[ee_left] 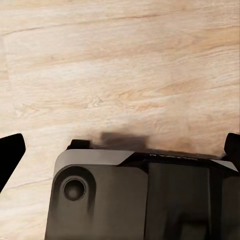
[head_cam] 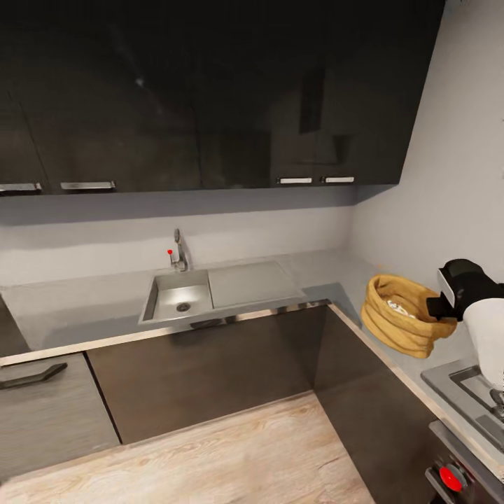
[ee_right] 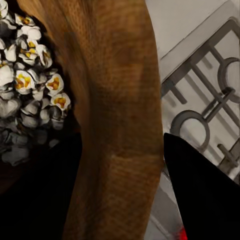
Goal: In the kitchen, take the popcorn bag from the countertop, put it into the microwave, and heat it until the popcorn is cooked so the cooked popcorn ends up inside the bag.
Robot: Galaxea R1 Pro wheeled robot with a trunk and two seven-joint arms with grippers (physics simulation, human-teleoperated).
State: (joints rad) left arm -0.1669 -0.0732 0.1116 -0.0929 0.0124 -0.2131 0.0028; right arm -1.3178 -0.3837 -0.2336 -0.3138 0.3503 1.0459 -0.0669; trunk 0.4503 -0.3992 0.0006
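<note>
The tan-mustard popcorn bag (head_cam: 399, 318) hangs tilted over the grey countertop (head_cam: 315, 276) at the right, near the hob. My right gripper (head_cam: 439, 306) is shut on its rolled rim. In the right wrist view the bag's cloth wall (ee_right: 117, 100) runs between the two black fingers (ee_right: 200, 195), one inside the sack and one outside. Puffed white popcorn (ee_right: 30, 85) with yellow centres fills the bag, and popcorn (head_cam: 400, 306) also shows in the head view. My left gripper (ee_left: 120, 150) is open, pointing down at the floor. The microwave is out of view.
A steel sink (head_cam: 178, 297) with a tap (head_cam: 180, 252) sits in the back counter. The gas hob (head_cam: 476, 392) lies just right of the bag, with a red knob (head_cam: 450, 479) below. Dark wall cabinets (head_cam: 210, 91) hang overhead. Light wood floor (head_cam: 245, 455) spreads in front.
</note>
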